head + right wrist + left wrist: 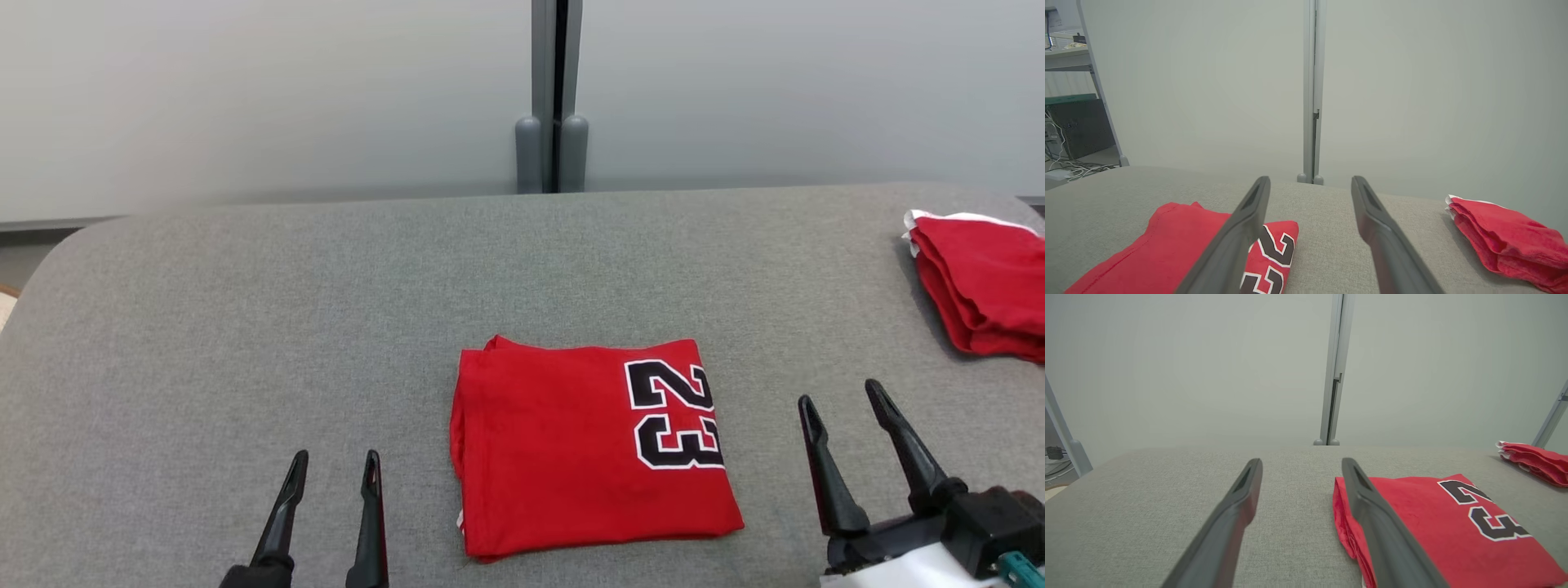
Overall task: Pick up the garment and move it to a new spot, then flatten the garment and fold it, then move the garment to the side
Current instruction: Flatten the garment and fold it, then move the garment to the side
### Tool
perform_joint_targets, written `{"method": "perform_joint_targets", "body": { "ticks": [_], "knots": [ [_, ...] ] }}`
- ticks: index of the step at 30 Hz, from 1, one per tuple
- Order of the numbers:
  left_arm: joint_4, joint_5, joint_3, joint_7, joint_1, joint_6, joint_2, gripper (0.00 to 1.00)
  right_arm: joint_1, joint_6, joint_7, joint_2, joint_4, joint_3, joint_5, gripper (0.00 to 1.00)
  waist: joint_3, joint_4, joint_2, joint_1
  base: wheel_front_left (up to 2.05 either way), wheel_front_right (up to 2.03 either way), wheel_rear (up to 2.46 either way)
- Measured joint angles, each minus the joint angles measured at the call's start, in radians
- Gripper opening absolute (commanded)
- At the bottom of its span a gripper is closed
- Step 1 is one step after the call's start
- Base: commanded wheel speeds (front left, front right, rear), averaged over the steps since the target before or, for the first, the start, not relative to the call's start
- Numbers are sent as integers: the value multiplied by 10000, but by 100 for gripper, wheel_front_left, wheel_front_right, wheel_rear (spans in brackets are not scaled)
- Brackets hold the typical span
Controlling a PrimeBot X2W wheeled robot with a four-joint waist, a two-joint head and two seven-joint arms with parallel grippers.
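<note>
cloth like this handles soft and light, i judge. the folded red garment (588,449) lies as a neat rectangle at the middle of the grey padded table (245,327), its black-and-white 23 toward my right. pinched by one layer it would likely sag and unfold, so i'd take it through the stacked edges on both short sides. left gripper (336,459) and right gripper (840,394) flank it without touching, jaws wide and empty. another red pile (980,286) rests far right on the woven upholstery.
</note>
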Motion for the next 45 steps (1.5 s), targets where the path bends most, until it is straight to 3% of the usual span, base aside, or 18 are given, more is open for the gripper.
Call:
{"method": "perform_joint_targets", "body": {
  "ticks": [14, 29, 36, 40, 45],
  "knots": [
    [-81, 968, 901, -2, 804, -738, -401, 100, 885, 0, -8, 441, -249, -100, -288, 100, -716, -78, 0, 0, 0, 0, 0],
    [73, 961, 1011, 0, 689, -800, -431, 100, 925, 0, -10, 336, -192, -2, -284, 100, -592, 63, 0, 0, 0, 0, 0],
    [54, 1062, 621, -2, 307, -823, -437, 100, -94, -2, -25, -113, 1360, 1085, 1404, 100, -110, 284, 0, 0, 0, 0, 0],
    [8, 1131, 324, -2, -240, -830, -439, 100, -1388, 2, 295, -940, 2343, 1918, 2865, 100, 423, 485, 0, 0, 0, 0, 0],
    [-15, 1141, -81, -2, -767, -802, -441, 100, -2314, 0, 1613, -1925, 2748, 2767, 5373, 100, 1124, 820, 0, 0, 0, 0, 0]
  ]
}}
